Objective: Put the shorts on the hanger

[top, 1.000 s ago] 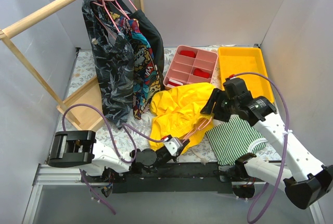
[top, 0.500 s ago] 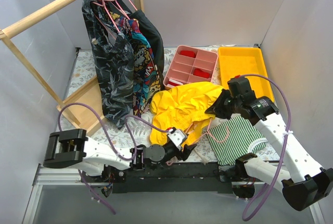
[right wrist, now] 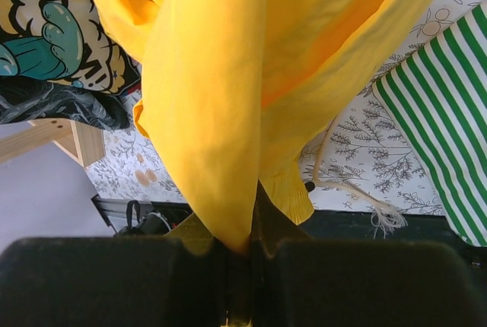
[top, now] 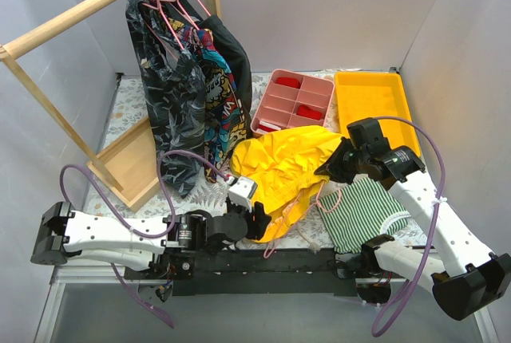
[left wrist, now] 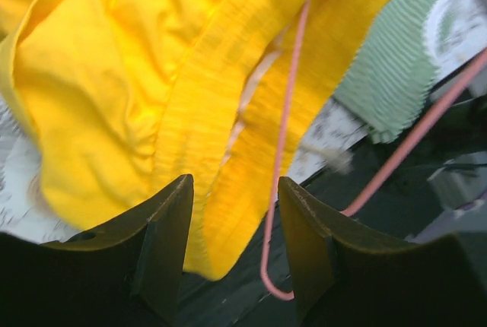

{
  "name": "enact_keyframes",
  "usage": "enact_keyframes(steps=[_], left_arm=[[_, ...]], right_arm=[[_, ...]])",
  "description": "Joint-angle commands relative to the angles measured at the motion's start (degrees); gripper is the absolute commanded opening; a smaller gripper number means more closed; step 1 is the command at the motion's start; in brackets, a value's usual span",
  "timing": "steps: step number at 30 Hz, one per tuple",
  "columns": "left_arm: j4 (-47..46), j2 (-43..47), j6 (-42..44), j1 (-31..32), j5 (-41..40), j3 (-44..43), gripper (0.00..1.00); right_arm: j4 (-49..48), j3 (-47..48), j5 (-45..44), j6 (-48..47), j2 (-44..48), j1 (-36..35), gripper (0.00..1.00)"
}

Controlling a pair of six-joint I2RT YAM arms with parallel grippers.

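Observation:
The yellow shorts (top: 279, 163) lie bunched in the middle of the table. My right gripper (top: 331, 169) is at their right edge, shut on a fold of the fabric (right wrist: 221, 76), which is pinched between its fingers (right wrist: 251, 243). My left gripper (top: 259, 222) sits at the shorts' near lower edge with its jaws apart (left wrist: 234, 182). The gathered waistband (left wrist: 198, 114) and the thin pink wire of the hanger (left wrist: 283, 137) run loose beyond its fingertips. The hanger (top: 303, 194) lies partly under the shorts, and most of it is hidden.
A green-and-white striped cloth (top: 363, 211) lies to the right of the shorts. A pink compartment tray (top: 291, 104) and a yellow bin (top: 374, 100) stand behind. Dark patterned garments (top: 188, 96) hang from the wooden rail (top: 80, 12) at the back left, above a wooden base (top: 128, 163).
My left gripper has opened and let go of the hanger, and that arm's base has swung left. My right gripper has closed on the shorts' right edge.

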State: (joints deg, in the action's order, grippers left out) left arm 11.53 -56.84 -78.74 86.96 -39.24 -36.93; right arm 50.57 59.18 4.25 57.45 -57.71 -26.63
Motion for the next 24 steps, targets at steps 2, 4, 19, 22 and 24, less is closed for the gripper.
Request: enact_keyframes(steps=[2,4,19,22,24], left_arm=[[23.2,-5.0,-11.9,-0.3,0.9,-4.4,0.49],[24.2,-7.4,-13.0,-0.3,2.1,-5.2,0.5],[25.9,-6.7,-14.2,-4.8,5.8,-5.6,0.0],[31.3,-2.6,-17.2,-5.0,6.1,-6.2,0.0],[33.9,0.4,-17.5,-5.0,7.2,-6.3,0.0]], right_arm=[[-0.1,3.2,-1.2,2.6,0.8,0.2,0.01],[-0.4,3.3,-1.2,3.1,1.0,0.3,0.01],[-4.9,4.3,-3.9,9.9,2.4,0.2,0.01],[-5.7,5.8,-6.3,11.2,1.9,0.2,0.01],[-5.5,6.6,-8.7,12.1,1.6,0.3,0.01]])
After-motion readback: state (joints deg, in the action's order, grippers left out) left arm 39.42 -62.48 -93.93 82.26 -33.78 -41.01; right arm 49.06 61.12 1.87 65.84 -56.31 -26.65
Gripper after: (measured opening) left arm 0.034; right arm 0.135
